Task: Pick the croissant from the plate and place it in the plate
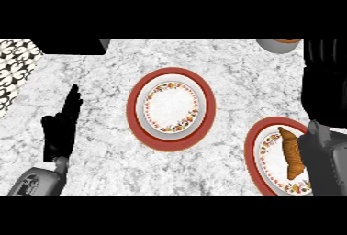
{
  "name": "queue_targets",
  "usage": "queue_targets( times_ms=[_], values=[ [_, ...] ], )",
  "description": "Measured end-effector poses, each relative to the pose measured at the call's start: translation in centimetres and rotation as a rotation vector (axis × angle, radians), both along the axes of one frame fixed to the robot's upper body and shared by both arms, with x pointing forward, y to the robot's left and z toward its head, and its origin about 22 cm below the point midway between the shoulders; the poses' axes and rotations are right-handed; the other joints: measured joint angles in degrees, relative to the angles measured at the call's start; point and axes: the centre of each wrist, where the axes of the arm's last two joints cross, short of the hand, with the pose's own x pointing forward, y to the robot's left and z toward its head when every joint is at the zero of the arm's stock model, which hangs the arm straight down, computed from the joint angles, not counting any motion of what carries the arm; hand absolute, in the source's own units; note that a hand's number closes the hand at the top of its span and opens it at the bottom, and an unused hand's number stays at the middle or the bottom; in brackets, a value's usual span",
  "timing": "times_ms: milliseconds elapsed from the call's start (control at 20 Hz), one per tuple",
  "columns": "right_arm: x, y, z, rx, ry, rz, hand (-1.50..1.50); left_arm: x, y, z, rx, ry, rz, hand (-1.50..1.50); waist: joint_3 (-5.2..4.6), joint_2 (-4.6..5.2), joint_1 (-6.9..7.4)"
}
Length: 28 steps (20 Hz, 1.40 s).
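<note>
A brown croissant (291, 153) lies lengthwise on a red-rimmed, floral plate (255, 153) at the lower right, which the view's edge and my right forearm partly cut off. A second, matching plate (136, 110) sits in the middle of the counter with nothing on it. My right hand (325, 92) stretches up along the right edge with straight fingers, just right of and beyond the croissant, not touching it. My left hand (62, 124) rests open at the left with fingers up, well clear of both plates.
A grey bowl (278, 45) with something orange in it peeks in at the top right. A dark block (71, 46) lies along the top left. A patterned black-and-white surface (13, 69) borders the marble counter on the left.
</note>
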Motion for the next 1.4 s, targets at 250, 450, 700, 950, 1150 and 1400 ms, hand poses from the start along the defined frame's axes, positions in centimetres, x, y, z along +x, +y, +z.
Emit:
queue_targets(
  times_ms=[250, 450, 700, 950, 1150, 1400],
  values=[
    [-1.4, -2.4, -1.7, 0.093, 0.125, -0.029, -1.5, -1.2, 3.1, 0.7, 0.128, -0.035, -0.01, 0.0, -0.58, 0.96, -1.3],
    [-3.3, -7.0, -4.8, -0.023, 0.24, -0.32, -1.5, -2.9, 5.0, -0.1, 0.208, -0.022, -0.04, 0.0, -0.9, 1.33, -2.46],
    [-7.5, -6.0, -8.9, -0.013, 0.155, -0.588, -1.5, -4.6, 6.4, -1.2, 0.234, -0.009, -0.065, 0.0, -0.84, 1.23, -2.72],
    [-13.1, -4.2, -10.3, -0.014, 0.115, -0.65, -1.5, -5.2, 6.9, -1.5, 0.241, -0.01, -0.08, 0.0, -0.84, 1.34, -2.46],
    [-16.5, -4.7, -10.6, -0.134, 0.212, -0.607, -1.5, -5.6, 7.3, -1.7, 0.243, -0.014, -0.084, 0.0, -0.88, 1.41, -2.23],
    [-18.8, -6.8, -9.5, -0.372, 0.404, -0.594, -1.5, -5.6, 7.3, -1.8, 0.24, -0.019, -0.097, 0.0, -0.99, 1.62, -1.86]
  ],
)
